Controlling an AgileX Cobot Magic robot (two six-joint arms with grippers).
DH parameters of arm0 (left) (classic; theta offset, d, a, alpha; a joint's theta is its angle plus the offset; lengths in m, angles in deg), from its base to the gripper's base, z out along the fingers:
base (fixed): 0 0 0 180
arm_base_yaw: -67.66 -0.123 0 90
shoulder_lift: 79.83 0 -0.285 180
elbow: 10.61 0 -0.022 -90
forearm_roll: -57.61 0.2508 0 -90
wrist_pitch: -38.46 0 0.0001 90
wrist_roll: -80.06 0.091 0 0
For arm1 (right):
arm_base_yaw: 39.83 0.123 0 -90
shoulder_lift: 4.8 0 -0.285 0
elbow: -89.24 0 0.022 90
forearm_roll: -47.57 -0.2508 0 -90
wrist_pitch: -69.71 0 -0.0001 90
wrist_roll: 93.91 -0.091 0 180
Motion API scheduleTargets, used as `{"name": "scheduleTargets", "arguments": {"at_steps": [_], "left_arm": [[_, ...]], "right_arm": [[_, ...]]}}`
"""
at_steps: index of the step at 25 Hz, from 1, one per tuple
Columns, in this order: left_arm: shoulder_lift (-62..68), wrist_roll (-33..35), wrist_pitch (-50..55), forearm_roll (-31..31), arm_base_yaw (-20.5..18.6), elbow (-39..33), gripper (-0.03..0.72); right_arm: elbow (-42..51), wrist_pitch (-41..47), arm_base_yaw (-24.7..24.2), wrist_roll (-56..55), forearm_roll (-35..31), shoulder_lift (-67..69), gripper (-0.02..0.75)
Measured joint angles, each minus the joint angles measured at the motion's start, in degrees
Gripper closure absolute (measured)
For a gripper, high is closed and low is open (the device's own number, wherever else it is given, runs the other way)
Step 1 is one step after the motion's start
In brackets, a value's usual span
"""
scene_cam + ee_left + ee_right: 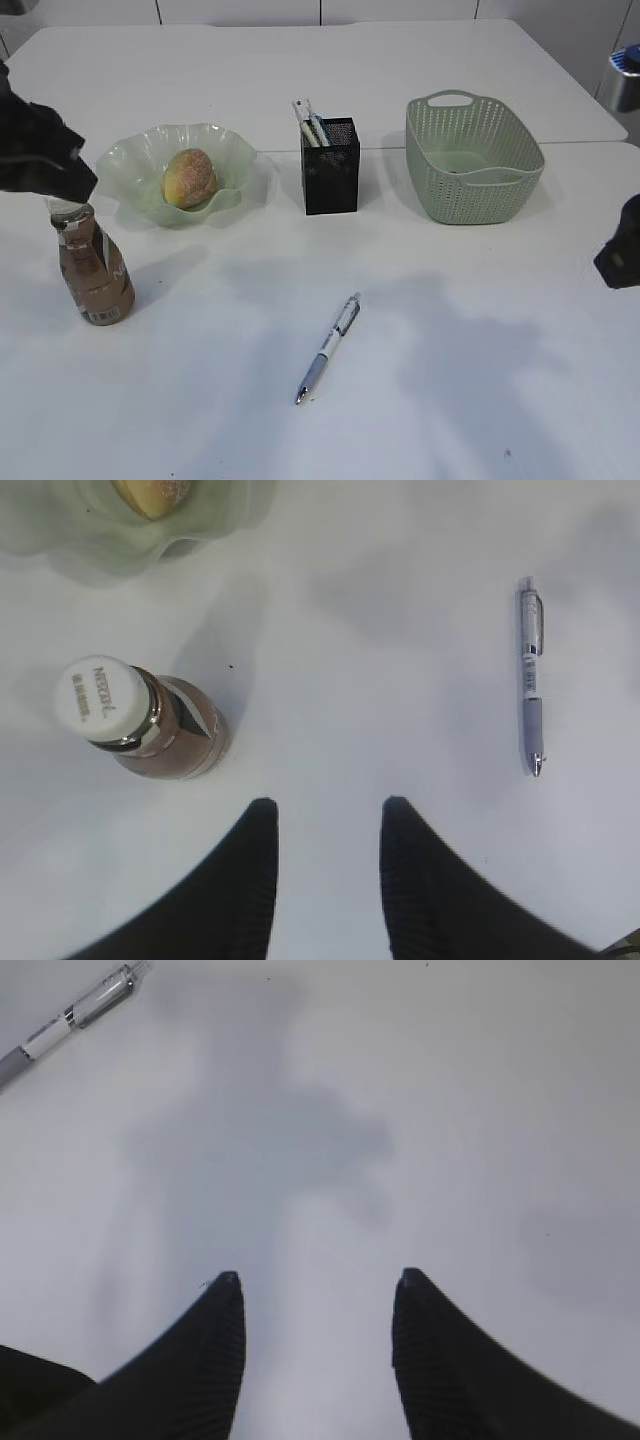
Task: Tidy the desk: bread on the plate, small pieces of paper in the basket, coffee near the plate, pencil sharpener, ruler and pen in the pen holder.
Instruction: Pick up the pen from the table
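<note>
Standing near the tabletop's left edge, the coffee bottle [93, 272] has its cap hidden behind the left gripper [325, 815], jaws apart, empty; the right gripper [315, 1285], cropped, gapes over bare tabletop; the pen [329, 347] lies mid-front

One loose pen [329, 348], one coffee bottle [93, 272], one bread roll [189, 178], one plate [130, 160], one basket [474, 158], one pen holder [331, 166].
</note>
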State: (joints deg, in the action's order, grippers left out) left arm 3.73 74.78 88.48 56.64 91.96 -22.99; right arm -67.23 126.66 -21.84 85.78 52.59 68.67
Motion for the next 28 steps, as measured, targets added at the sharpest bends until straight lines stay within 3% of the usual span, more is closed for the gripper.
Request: {"name": "scheduleTargets", "arguments": {"at_steps": [15,22,28], "left_arm": [[16.9,1.8,10.1,-0.3,9.4,15.4,0.447],[24.4,3.7,12.6,-3.0,10.1,22.5,0.441],[29.9,5.3,14.2,-7.7,10.1,27.4,0.365]], "right_arm": [[11.9,-7.0,0.0,-4.2,2.9,-14.0,0.351],[14.2,-7.3,0.0,-6.9,3.2,-17.6,0.351],[14.8,-7.4,0.0,-8.7,3.2,-18.7,0.351]]}}
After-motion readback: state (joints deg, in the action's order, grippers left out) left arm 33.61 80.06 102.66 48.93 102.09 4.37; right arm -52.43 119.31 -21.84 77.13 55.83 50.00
